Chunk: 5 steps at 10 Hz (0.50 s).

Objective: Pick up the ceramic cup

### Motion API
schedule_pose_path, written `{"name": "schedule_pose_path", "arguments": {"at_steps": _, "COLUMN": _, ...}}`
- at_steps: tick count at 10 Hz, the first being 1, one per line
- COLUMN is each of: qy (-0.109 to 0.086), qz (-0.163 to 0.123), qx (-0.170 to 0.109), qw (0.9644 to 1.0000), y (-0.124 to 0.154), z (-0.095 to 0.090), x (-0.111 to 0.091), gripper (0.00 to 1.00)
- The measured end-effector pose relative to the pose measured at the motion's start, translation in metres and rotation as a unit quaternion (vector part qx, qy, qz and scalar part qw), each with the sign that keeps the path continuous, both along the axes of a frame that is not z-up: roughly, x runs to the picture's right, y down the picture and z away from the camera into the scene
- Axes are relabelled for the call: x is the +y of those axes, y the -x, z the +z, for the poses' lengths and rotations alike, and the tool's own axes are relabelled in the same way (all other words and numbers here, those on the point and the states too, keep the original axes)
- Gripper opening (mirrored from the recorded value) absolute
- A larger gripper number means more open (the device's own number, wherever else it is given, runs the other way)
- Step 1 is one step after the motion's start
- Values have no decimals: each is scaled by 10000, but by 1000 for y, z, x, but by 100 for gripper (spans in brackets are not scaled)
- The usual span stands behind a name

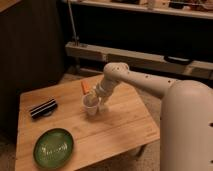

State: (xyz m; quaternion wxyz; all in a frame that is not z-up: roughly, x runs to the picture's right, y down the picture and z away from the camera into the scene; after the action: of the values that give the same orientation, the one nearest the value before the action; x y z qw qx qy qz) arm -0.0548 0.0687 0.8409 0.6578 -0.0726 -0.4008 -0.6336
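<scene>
The ceramic cup (90, 107) is small and white and sits at the middle of the wooden table (120, 127), slightly tilted. My gripper (98, 101) comes down from the right at the cup's rim and is closing on it, with one finger (104, 105) showing against the cup's right side. The white arm (145, 82) reaches in from the right. The cup's base is at or just above the table top.
A small orange item (84, 87) lies just behind the cup. A dark striped object (43, 108) lies at the left. A green plate (53, 147) sits at the front left. A dark shelf unit (150, 30) stands behind the table.
</scene>
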Motion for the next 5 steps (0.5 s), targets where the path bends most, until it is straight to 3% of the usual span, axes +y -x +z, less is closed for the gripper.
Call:
{"name": "schedule_pose_path", "arguments": {"at_steps": 2, "qy": 23, "qz": 6, "qx": -42, "qw": 10000, "y": 1, "z": -4, "x": -3, "gripper": 5}}
{"name": "schedule_pose_path", "arguments": {"at_steps": 3, "qy": 48, "qz": 33, "qx": -143, "qw": 9999, "y": 3, "z": -9, "x": -8, "gripper": 0}}
{"name": "schedule_pose_path", "arguments": {"at_steps": 5, "qy": 57, "qz": 190, "qx": -400, "qw": 9990, "y": 0, "z": -27, "x": -23, "gripper": 0}}
